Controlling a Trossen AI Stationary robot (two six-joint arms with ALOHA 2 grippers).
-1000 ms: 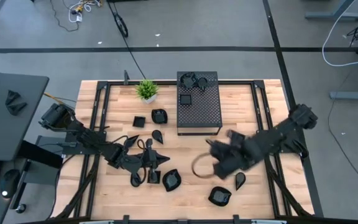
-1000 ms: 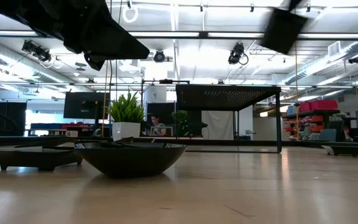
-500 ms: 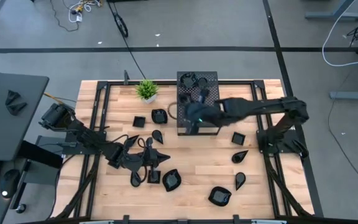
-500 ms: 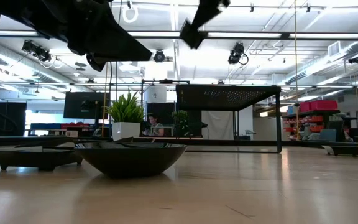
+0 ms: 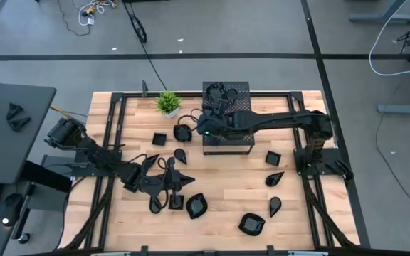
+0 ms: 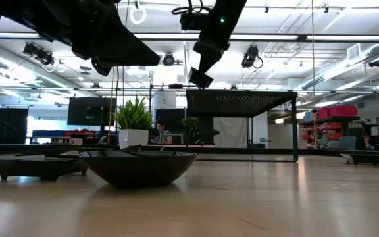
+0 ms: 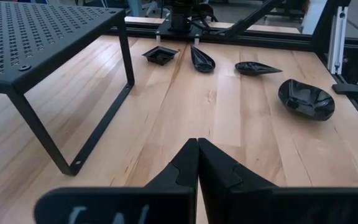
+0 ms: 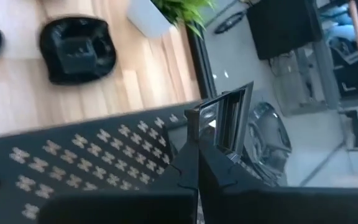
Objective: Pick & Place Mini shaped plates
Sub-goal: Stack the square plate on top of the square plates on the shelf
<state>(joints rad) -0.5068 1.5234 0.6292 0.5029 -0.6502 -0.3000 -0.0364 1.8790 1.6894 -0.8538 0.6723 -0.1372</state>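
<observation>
Mini shaped plates, small glossy black dishes, lie scattered on the wooden table (image 5: 226, 178), such as a square one (image 5: 272, 158) and a leaf one (image 5: 251, 224); three more sit on the black perforated box (image 5: 228, 121). My right gripper (image 5: 198, 129) hangs over the box's left edge, shut on a small square plate (image 8: 224, 121). My left gripper (image 5: 186, 182) hovers shut and holding nothing over the near left table, close to a few plates (image 5: 196, 206). My right gripper pinches the square plate by one edge (image 8: 199, 138) between its two fingertips. The fingers come slanting down from the table's right side. The plate stands on edge beyond the fingertips, lifted clear above the box's perforated top (image 8: 73, 168).
A small green potted plant (image 5: 168, 103) stands at the far edge, left of the box. A rounded plate (image 8: 76, 46) lies on the table just left of the box. Black frame rails (image 5: 112, 142) run along the table's sides. Open wood lies in front of the box.
My right gripper has swung from the near right part of the table toward the far edge and left, rolling as it went, and now hangs over the box's left edge.
</observation>
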